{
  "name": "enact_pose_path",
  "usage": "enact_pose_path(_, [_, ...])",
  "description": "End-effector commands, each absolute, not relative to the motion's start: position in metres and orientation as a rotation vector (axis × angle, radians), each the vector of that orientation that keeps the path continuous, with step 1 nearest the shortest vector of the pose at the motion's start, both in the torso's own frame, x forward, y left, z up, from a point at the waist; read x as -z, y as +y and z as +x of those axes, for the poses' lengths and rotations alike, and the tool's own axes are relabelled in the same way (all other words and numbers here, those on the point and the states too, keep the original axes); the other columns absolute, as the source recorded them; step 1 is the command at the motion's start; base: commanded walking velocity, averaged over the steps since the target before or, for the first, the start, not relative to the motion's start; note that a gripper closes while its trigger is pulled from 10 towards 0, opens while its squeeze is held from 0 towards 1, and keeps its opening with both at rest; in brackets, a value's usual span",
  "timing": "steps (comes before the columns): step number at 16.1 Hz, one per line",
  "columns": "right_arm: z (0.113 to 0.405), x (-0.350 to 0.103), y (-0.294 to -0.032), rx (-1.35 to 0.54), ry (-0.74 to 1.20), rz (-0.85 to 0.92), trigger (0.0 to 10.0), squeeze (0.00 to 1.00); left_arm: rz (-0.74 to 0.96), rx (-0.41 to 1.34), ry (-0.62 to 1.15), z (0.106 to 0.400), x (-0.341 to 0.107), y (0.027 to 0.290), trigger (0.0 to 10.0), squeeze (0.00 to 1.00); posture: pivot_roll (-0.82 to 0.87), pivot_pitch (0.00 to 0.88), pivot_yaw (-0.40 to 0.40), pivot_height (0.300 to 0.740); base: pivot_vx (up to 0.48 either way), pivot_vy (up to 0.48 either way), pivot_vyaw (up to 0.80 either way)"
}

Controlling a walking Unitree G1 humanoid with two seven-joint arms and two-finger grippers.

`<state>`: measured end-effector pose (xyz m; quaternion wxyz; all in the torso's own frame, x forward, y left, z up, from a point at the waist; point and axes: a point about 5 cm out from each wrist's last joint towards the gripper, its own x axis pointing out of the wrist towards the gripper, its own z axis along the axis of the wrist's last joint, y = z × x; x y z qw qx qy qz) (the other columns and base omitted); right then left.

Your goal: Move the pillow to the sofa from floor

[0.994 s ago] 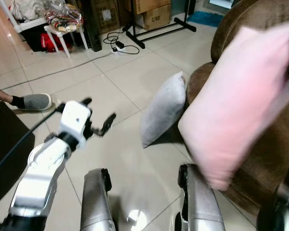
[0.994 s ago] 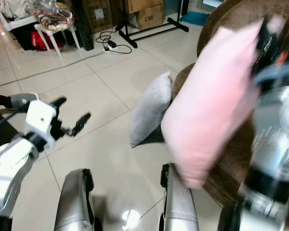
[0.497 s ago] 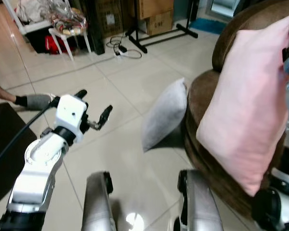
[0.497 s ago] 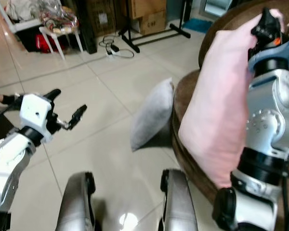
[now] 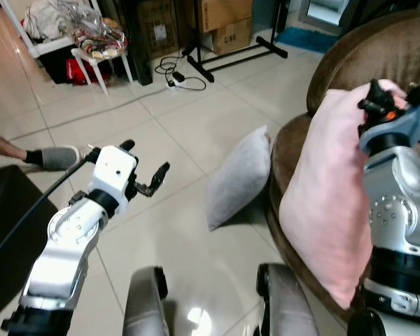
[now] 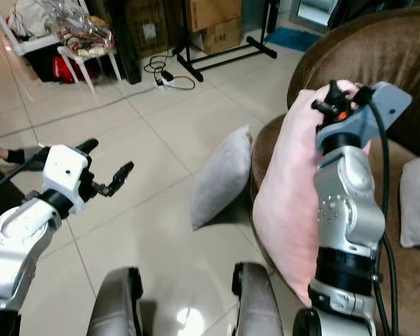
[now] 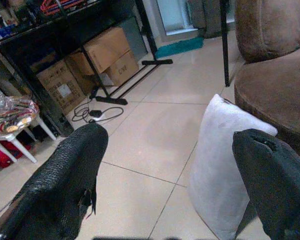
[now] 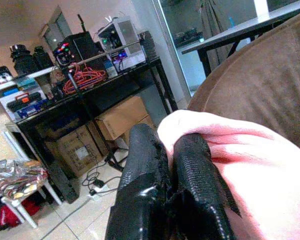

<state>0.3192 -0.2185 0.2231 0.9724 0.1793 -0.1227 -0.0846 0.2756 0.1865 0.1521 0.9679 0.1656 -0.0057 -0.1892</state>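
Right gripper (image 6: 330,106) pinched shut on top corner of pink pillow (image 5: 329,203), hanging it upright over brown sofa (image 5: 392,59) seat, ready for drop. Left gripper (image 5: 144,170) spread open, empty, out over tiled floor (image 5: 196,119), likely for balance. Grey pillow (image 5: 239,178) leaning on sofa base.

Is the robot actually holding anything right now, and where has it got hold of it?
Yes. The right gripper is pinching the pink pillow by its top corner, over the brown sofa. The left gripper is open and holds nothing.
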Motion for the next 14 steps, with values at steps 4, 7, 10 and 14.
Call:
enact_pose_path(4, [0.319, -0.214, -0.214, 0.183, -0.213, 0.329, 10.0, 0.0, 0.358, 0.388, -0.021, 0.284, -0.153, 0.182, 10.0, 0.51, -0.08, 0.0, 0.021, 0.639, 0.0, 0.0, 0.0])
enact_pose_path(7, [0.313, -0.212, -0.212, 0.194, -0.218, 0.322, 10.0, 0.0, 0.356, 0.398, -0.024, 0.287, -0.15, 0.177, 10.0, 0.5, -0.1, 0.0, 0.04, 0.674, 0.0, 0.0, 0.0])
enact_pose_path(10, [0.31, -0.204, -0.209, 0.215, -0.196, 0.34, 10.0, 0.0, 0.354, 0.405, -0.039, 0.294, -0.152, 0.172, 10.0, 0.51, -0.1, 0.0, 0.048, 0.709, 0.0, 0.0, 0.0])
enact_pose_path(14, [0.311, -0.205, -0.206, 0.209, -0.198, 0.341, 10.0, 0.0, 0.36, 0.408, -0.042, 0.295, -0.151, 0.169, 10.0, 0.5, -0.11, 0.0, 0.055, 0.74, 0.0, 0.0, 0.0])
